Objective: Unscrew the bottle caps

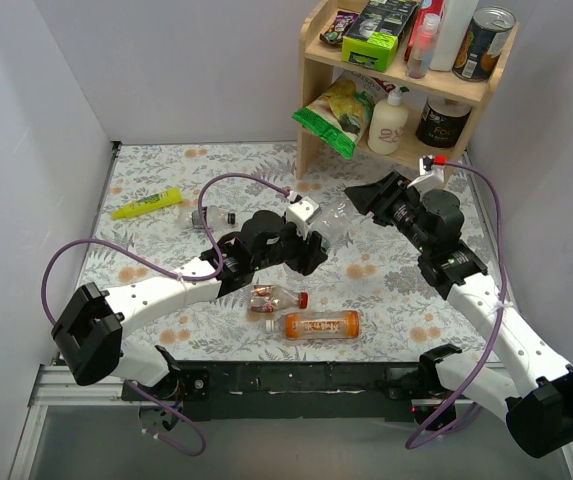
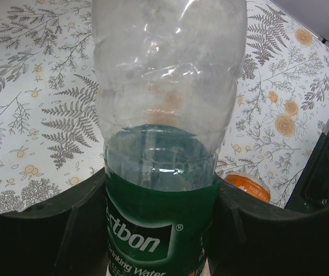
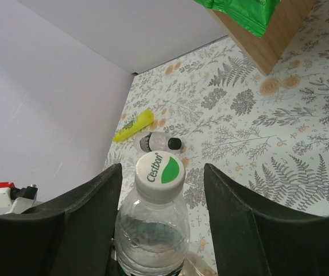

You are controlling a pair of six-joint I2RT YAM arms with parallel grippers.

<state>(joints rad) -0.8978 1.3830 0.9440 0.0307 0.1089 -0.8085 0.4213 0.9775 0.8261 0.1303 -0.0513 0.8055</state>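
Two tools share one clear plastic bottle with a green label (image 2: 164, 172), held above the middle of the desk (image 1: 386, 300). Its long axis runs from my left tool (image 1: 308, 252), clamped on the labelled body, rightward and far to my right tool (image 1: 364, 200). The white screw cap with a green leaf mark (image 3: 159, 172) sits between that tool's fingers (image 3: 239, 218), which stand apart with gaps on both sides. My two wrists face each other.

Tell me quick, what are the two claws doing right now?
Left gripper: closed on the green-labelled bottle.
Right gripper: open, straddling its white cap without touching.
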